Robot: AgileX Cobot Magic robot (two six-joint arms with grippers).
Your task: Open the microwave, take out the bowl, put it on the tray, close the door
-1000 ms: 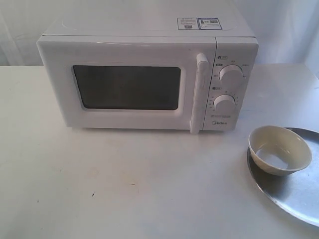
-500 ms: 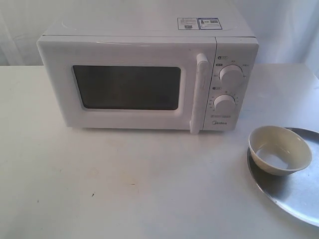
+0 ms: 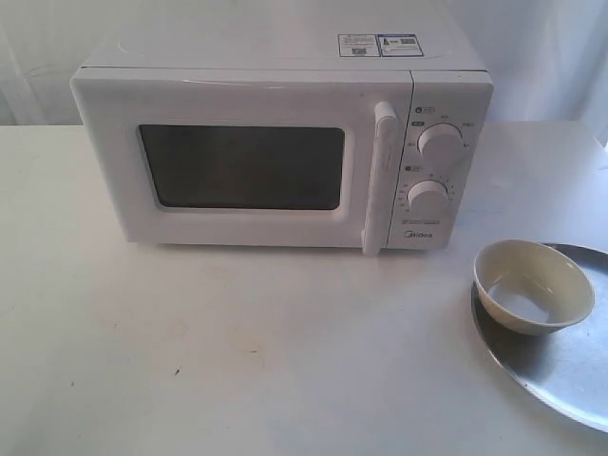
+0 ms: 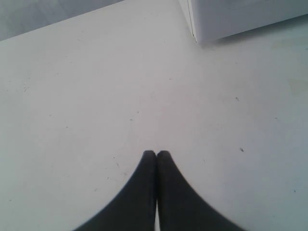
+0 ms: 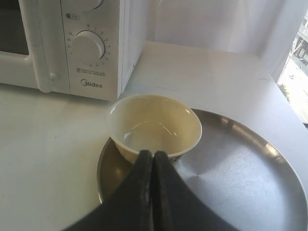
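Note:
The white microwave point(image 3: 275, 152) stands at the back of the table, its door point(image 3: 242, 166) flush with the front and the tall handle point(image 3: 380, 176) upright beside the two dials. The cream bowl point(image 3: 533, 285) sits upright on the silver tray point(image 3: 570, 361) at the right. In the right wrist view my right gripper point(image 5: 153, 153) is shut and empty, hovering just in front of the bowl point(image 5: 154, 126) over the tray point(image 5: 231, 173). My left gripper point(image 4: 156, 153) is shut and empty above bare table, a microwave corner point(image 4: 197, 36) beyond it. Neither gripper shows in the exterior view.
The white table point(image 3: 237, 342) stretches in front of the microwave. The tray runs past the right edge of the exterior view. White walls stand behind, and a window point(image 5: 298, 62) shows in the right wrist view.

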